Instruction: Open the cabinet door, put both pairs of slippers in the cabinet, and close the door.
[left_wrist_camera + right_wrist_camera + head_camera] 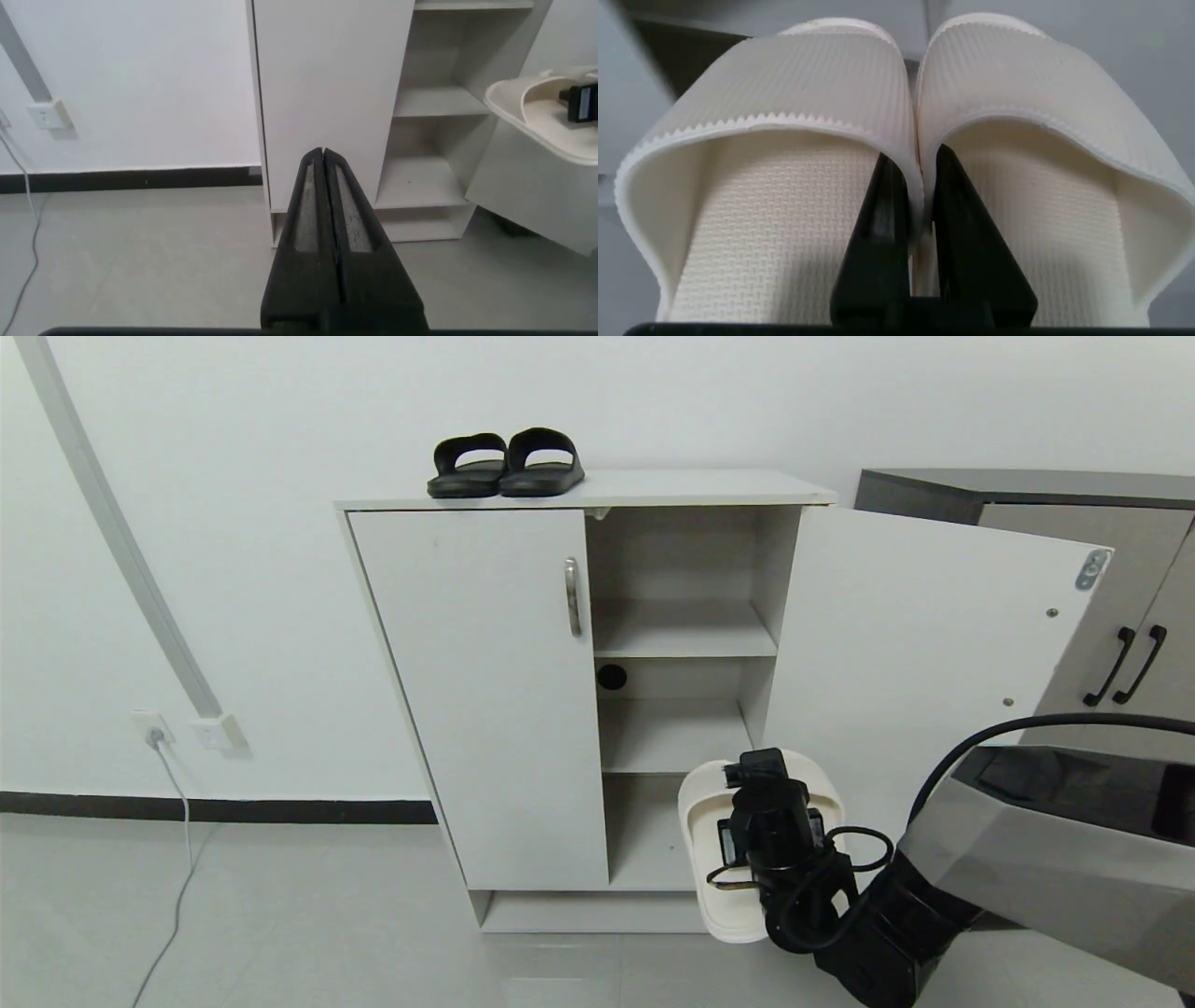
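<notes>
Our right tool (920, 166) is closed on the inner edges of the pair of cream-white ribbed rubber slippers (702, 821), holding both at 5 o'clock from the open side of the white wooden cabinet (485, 709). We should hold them level and push toward 11 o'clock onto the bottom shelf (644, 840), clear of the open door (896, 644). The left tool (323, 163) is closed and empty. The pair of black rubber slippers (506, 467) lies on the cabinet top.

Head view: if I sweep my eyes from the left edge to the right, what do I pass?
wall socket → black slippers on top of the cabinet → round hole in its back panel → white slippers held in the right gripper → grey cabinet with black handles.
</notes>
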Robot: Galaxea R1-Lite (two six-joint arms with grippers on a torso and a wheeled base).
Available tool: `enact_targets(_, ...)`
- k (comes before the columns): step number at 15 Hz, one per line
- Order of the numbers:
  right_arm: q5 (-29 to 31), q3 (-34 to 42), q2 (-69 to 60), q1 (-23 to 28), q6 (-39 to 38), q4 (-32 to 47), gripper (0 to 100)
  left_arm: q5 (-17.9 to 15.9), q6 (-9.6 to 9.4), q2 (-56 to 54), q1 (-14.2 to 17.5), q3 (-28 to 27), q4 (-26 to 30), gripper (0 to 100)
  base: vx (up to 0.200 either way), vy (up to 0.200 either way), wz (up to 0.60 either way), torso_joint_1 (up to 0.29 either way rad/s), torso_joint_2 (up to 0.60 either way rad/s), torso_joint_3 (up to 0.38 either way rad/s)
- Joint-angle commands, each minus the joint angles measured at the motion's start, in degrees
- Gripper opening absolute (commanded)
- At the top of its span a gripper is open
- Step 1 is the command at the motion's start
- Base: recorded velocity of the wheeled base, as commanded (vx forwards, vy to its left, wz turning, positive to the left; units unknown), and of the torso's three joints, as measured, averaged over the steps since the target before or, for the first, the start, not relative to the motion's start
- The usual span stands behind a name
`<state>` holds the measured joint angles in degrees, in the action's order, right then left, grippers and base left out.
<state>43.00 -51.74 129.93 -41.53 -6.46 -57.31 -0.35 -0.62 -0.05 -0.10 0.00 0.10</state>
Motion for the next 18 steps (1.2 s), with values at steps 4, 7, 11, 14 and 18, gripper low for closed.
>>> enact_targets(4, -3.9, -8.1, 5.7, -4.4, -3.2, -3.7, 0, 0.0, 0.01, 0.0, 0.0, 0.0, 0.0, 0, 0.000, 0.000, 0.00, 0.000, 0.00, 0.000)
enact_targets(7, -4.1, -11.4, 9.4, -4.4, -4.3, -3.7, 0, -0.1, 0.01, 0.1, 0.0, 0.0, 0.0, 0, 0.000, 0.000, 0.00, 0.000, 0.00, 0.000)
enact_targets(11, -4.1, -11.5, 10.3, -4.2, -5.1, -3.9, 0, -0.1, -0.08, 0.1, 0.0, 0.0, 0.0, 0, 0.000, 0.000, 0.00, 0.000, 0.00, 0.000)
enact_targets(14, -4.1, -11.4, 10.5, -4.2, -5.5, -3.9, 0, -0.1, -0.17, 0.1, 0.0, 0.0, 0.0, 0, 0.000, 0.000, 0.00, 0.000, 0.00, 0.000)
enact_targets(18, -4.1, -11.5, 10.6, -4.2, -5.9, -3.9, 0, -0.1, -0.08, 0.1, 0.0, 0.0, 0.0, 0, 0.000, 0.000, 0.00, 0.000, 0.00, 0.000)
